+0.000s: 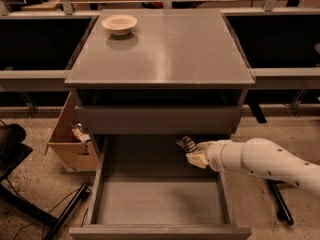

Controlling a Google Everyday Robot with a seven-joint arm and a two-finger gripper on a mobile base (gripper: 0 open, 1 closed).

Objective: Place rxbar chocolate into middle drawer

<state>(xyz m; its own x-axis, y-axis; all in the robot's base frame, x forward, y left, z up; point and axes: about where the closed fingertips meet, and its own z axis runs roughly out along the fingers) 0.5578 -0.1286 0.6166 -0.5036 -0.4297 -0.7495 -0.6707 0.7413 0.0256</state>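
Observation:
The middle drawer (155,200) is pulled out at the bottom of the grey cabinet, and its flat grey floor shows bare. My gripper (192,152), at the end of the white arm (260,161) coming in from the right, hovers over the drawer's back right part. It is shut on the rxbar chocolate (186,144), a small dark bar with pale print that sticks out up and to the left of the fingers. The bar is above the drawer floor, just under the drawer front above.
A cream bowl (119,24) sits at the back left of the cabinet top (170,59). A plain closed drawer front (157,119) is above the open drawer. A cardboard box (67,146) stands on the floor to the left. Black stand legs (278,204) are on the right.

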